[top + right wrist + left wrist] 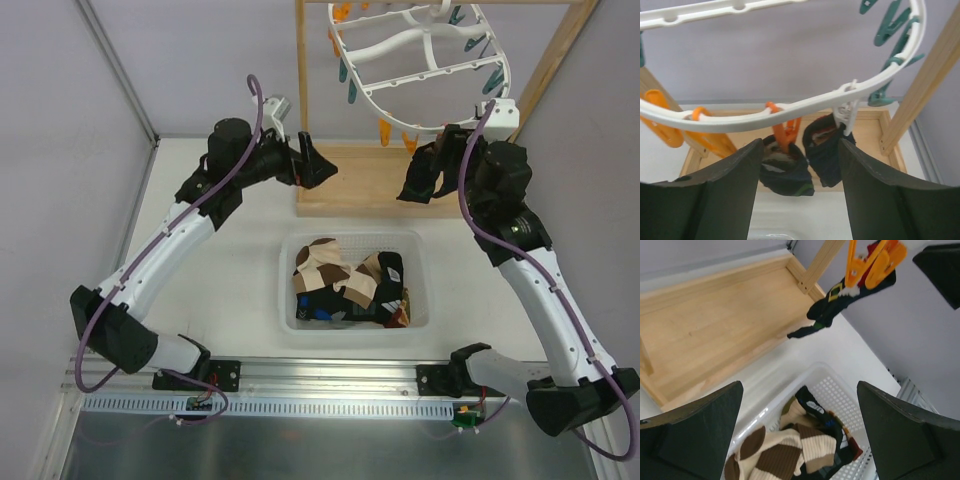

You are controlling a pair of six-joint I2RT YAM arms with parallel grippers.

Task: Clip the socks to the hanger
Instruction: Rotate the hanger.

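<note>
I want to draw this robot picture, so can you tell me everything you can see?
table: one, white, under everything.
wooden frame: one, pale wood, back of the table.
hanger: one, white, hung up inside the frame.
pegs: many, orange and teal, dangling from the hanger's rim.
hanging socks: two, dark, hanging from the hanger's rim.
basket: one, clear plastic, middle of the table.
loose socks: a pile, tan, brown, white and black, in the basket.
left arm: one, white and black, jaws open and empty.
right arm: one, white and black, jaws apart by the hanging socks.
</note>
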